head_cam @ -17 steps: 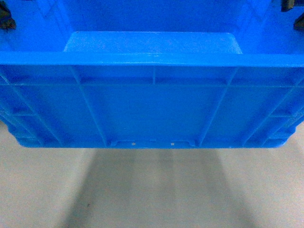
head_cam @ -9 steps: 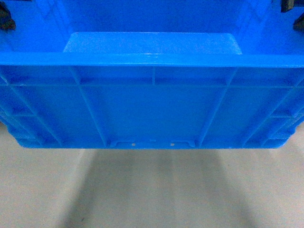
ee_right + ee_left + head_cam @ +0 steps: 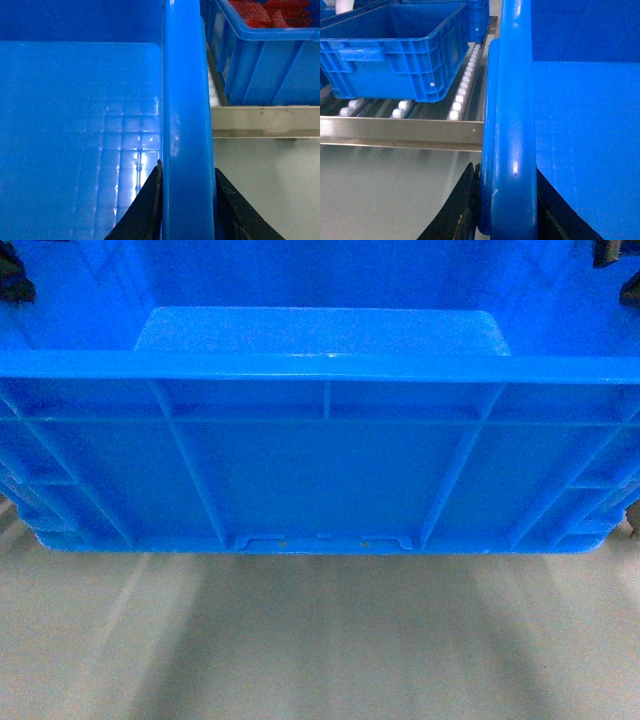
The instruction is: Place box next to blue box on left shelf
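- Bright blue plastic, the box point(image 3: 320, 460) fills the head view, lifted above the pale floor point(image 3: 320, 640), its empty inside facing up.
- The left gripper point(image 3: 507, 205) is clamped on the box's left rim, one finger on each side of it.
- The right gripper point(image 3: 186, 205) is clamped on the right rim likewise.
- The left shelf point(image 3: 400, 131) lies just beside the box's left rim, its front metal rail near the rim.
- Another blue crate point(image 3: 395, 50) sits on the shelf's white rollers point(image 3: 462, 87).
- A crate of red items point(image 3: 265, 45) stands past the right rim.
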Controlling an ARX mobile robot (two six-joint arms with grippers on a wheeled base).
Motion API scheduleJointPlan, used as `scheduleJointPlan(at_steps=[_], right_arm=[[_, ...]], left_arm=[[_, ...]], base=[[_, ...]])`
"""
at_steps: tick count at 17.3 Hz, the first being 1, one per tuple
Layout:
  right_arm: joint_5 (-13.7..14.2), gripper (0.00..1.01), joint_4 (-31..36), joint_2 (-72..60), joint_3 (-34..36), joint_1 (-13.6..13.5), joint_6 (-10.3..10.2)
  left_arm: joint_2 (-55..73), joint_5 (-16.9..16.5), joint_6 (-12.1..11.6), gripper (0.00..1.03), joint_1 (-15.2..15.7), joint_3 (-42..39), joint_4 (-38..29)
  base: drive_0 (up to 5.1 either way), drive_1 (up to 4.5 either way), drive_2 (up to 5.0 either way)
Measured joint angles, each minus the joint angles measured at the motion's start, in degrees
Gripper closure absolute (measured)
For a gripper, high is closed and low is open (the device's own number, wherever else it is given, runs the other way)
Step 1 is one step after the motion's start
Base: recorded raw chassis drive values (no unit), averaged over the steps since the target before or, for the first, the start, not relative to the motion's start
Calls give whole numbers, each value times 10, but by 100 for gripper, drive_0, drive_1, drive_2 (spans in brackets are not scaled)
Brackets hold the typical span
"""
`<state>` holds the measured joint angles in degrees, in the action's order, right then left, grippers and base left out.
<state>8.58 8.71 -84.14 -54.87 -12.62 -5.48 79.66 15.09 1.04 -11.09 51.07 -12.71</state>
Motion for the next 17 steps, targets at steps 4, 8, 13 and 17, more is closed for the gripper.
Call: scheduleJointPlan(at_steps=[4,8,13,17], right_arm=[[0,80,1,0,0,0,0],[-2,80,4,0,0,0,1],[0,80,4,0,0,0,0],[0,80,0,1,0,0,1]], left_arm=[[0,0,0,83,0,0,0],[0,1,1,83,0,0,-1],[0,0,0,83,0,0,-1],[0,0,0,83,0,0,-1]], base=[[34,448,-379],[34,448,-379],[16,430,-397],[10,424,-404]])
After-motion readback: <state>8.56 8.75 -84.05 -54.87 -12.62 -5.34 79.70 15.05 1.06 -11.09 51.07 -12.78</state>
